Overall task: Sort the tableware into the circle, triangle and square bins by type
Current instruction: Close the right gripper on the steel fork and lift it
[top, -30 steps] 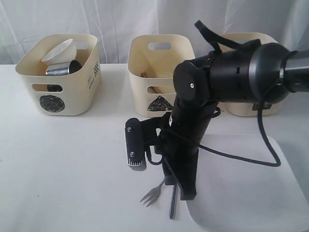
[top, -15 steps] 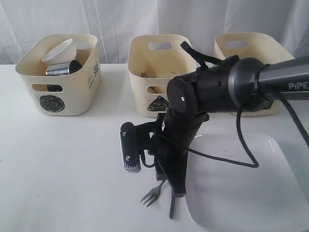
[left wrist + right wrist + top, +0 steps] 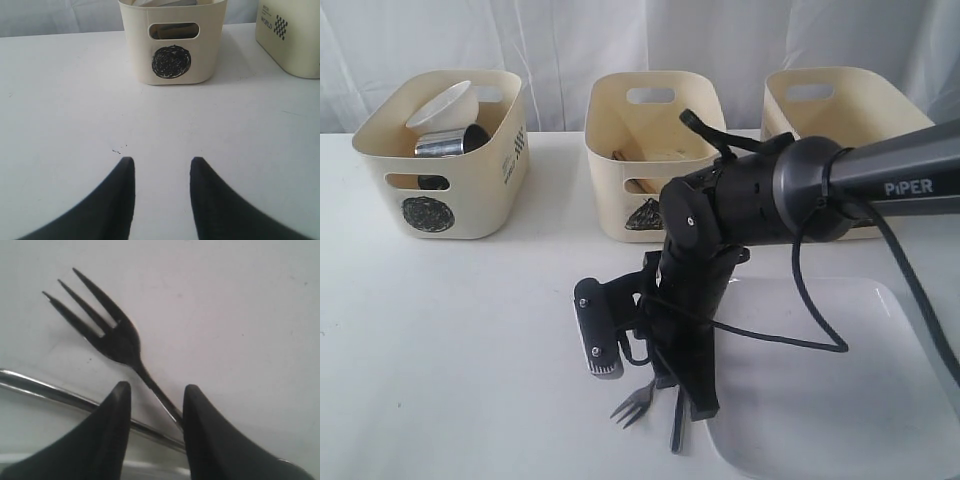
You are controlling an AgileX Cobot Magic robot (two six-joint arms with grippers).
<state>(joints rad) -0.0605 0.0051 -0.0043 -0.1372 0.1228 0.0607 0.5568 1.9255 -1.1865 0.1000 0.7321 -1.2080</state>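
The step in hand is picking up the fork (image 3: 117,337). The right gripper (image 3: 152,390) hangs low over it with its fingers (image 3: 117,410) parted. The thin fork stem runs through the gap, nearer one finger than the other, and is not pinched (the gap is far wider than the stem). The tines lie flat on the table (image 3: 225,315), just ahead of the fingertips. A second steel handle (image 3: 45,387) crosses the stem right at the fingers and passes under them; I cannot tell whether it is the knife or the spoon. The white plate (image 3: 840,400) lies just beside them.

The left gripper (image 3: 162,170) holds nothing. Its fingers are spread over the table, with the circle bin (image 3: 172,45) well ahead of them.

The next move probably calls for centring the stem between the right fingers and closing on it alone, so the crossing handle is not caught or dragged. The fork would then go up and over to a bin, most likely the triangle bin (image 3: 655,150) (what look like wooden sticks lie in it).
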